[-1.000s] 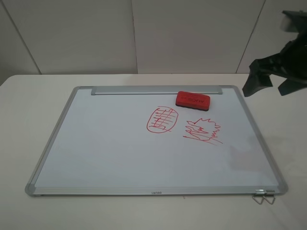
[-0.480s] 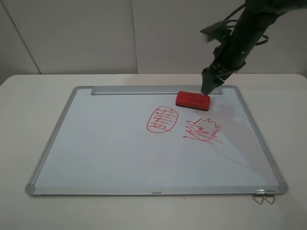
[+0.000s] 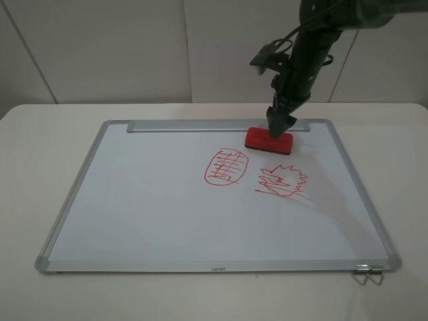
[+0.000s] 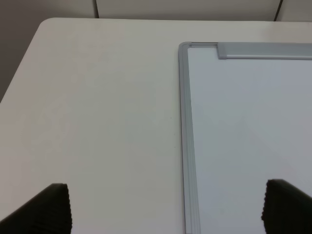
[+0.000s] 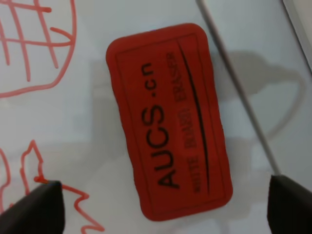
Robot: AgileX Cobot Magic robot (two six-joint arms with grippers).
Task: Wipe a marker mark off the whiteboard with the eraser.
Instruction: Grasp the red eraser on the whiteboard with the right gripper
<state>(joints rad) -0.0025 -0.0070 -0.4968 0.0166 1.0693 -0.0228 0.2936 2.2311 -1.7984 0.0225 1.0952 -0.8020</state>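
The whiteboard lies flat on the table, its grey tray strip along the far edge. The red eraser rests on the board just below the strip, lettering up. The marker mark, a red oval with grid lines, is drawn left of and nearer than the eraser. My right gripper hangs directly over the eraser, open; in the right wrist view its dark fingertips flank the eraser without touching it. My left gripper is open, facing the board's left frame from a distance, holding nothing.
A red spiky scribble with slanted underlines lies right of the oval, near the eraser. A metal clip sticks out at the board's near right corner. White table surrounds the board, and a wall stands behind.
My right arm swung in from the right edge of the view, reached the tray strip, then shifted left and down until it was over the eraser. Eraser and marks have not moved.
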